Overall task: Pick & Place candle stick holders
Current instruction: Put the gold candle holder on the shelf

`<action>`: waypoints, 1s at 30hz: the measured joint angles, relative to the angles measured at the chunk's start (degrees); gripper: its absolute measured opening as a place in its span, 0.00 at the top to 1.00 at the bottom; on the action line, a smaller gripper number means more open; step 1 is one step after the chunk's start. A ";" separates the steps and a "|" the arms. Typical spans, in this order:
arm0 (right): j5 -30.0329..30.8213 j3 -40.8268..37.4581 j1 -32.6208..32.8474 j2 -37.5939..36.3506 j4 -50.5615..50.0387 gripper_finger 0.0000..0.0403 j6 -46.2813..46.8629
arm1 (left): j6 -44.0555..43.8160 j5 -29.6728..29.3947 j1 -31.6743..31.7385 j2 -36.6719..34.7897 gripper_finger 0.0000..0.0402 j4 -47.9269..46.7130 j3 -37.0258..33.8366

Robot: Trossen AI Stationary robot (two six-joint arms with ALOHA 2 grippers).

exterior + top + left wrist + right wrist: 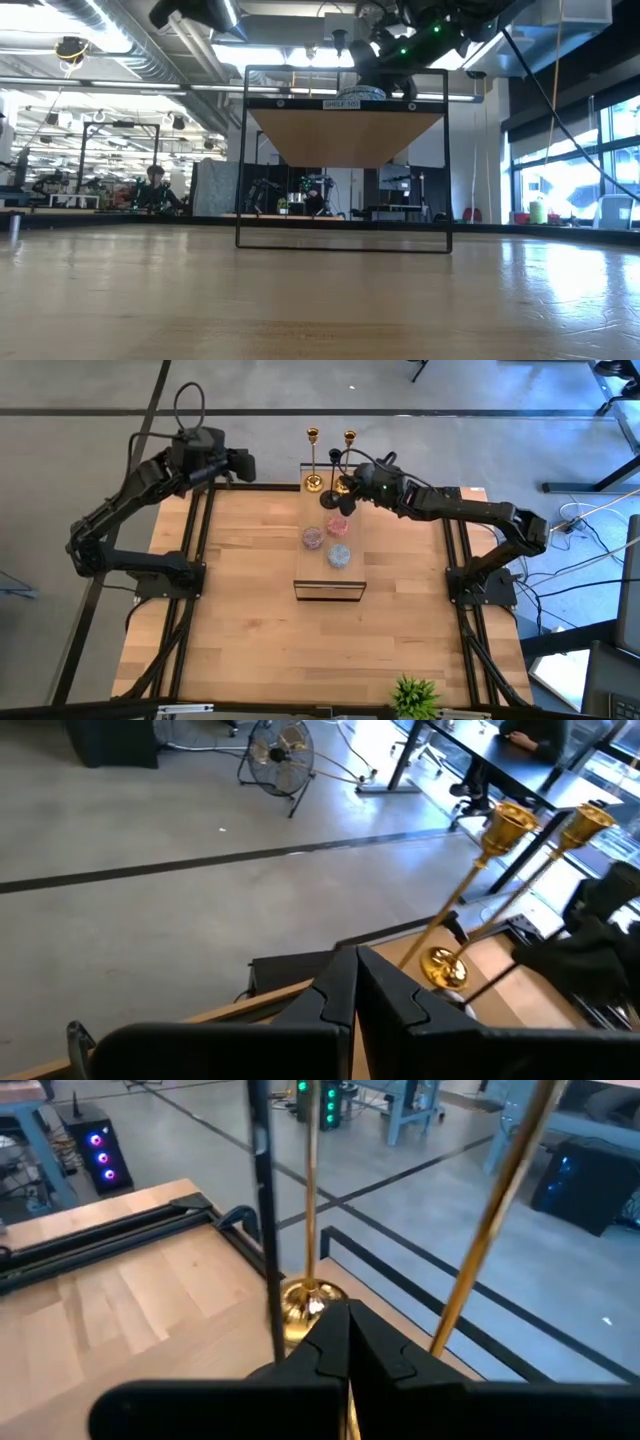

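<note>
you can't see the base of the second gold candlestick (349,452) behind the right gripper (352,484). the black candlestick (262,1210) loses its top at the frame edge, its base behind that gripper.

Grey concrete floor (420,390) crossed by dark tape lines, light wooden surface (250,620) on a black frame, standing fan (278,750) on the floor, bright windows (570,175) at the right, ceiling ducts (120,40), distant workbenches (60,195), seated person (155,188).
</note>
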 joint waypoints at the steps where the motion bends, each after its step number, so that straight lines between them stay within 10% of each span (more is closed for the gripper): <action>1: -0.32 0.00 -0.11 0.01 -0.07 1.00 -0.22 | 0.02 0.01 0.37 0.00 1.00 0.02 0.00; 30: -0.36 0.59 -3.38 4.41 4.22 1.00 -3.73 | 0.07 1.02 3.69 -0.02 0.99 1.74 0.00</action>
